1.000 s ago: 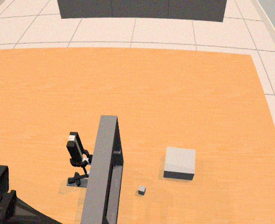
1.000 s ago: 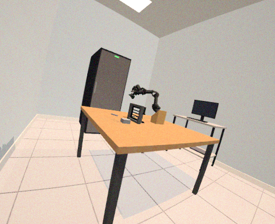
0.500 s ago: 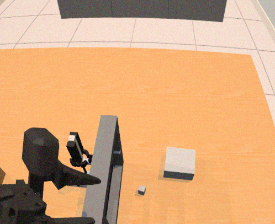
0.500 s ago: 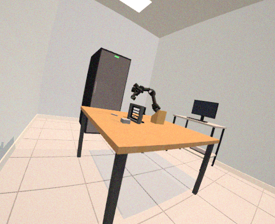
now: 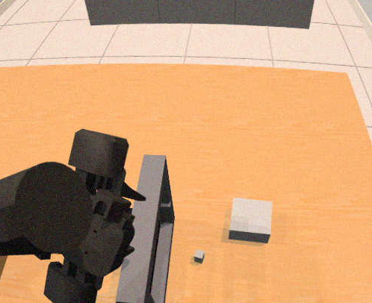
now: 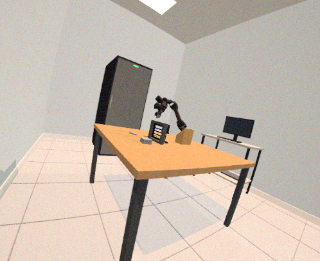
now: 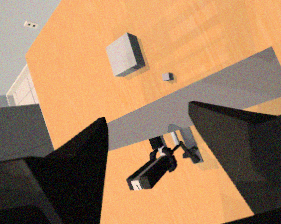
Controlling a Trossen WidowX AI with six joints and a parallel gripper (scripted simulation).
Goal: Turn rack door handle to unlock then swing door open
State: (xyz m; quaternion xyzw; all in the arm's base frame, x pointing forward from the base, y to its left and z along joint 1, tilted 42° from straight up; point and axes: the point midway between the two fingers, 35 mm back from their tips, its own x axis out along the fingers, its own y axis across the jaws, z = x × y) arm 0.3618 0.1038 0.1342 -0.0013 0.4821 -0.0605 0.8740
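Observation:
The grey rack frame (image 5: 153,166) (image 6: 151,128) (image 7: 237,80) stands upright on the table (image 5: 264,130) (image 6: 179,157) (image 7: 77,75). A black upright handle (image 7: 151,172) with a pale end shows on the rack's arm side in the wrist view; the arm hides it in the top view. The door panel is mostly hidden under the frame's top edge, so its angle cannot be told. My gripper (image 5: 138,224) (image 6: 157,115) (image 7: 148,115) points down above the rack's top. Its fingers are apart with nothing between them. The handle lies below and beyond the fingertips, not touched.
A light grey block (image 5: 250,218) (image 6: 145,140) (image 7: 124,54) and a tiny grey cube (image 5: 199,256) (image 7: 167,77) lie on the rack's far side from the arm. A thin grey bar (image 6: 133,134) lies near the table's edge. A wooden block (image 6: 185,136) stands at the arm's base.

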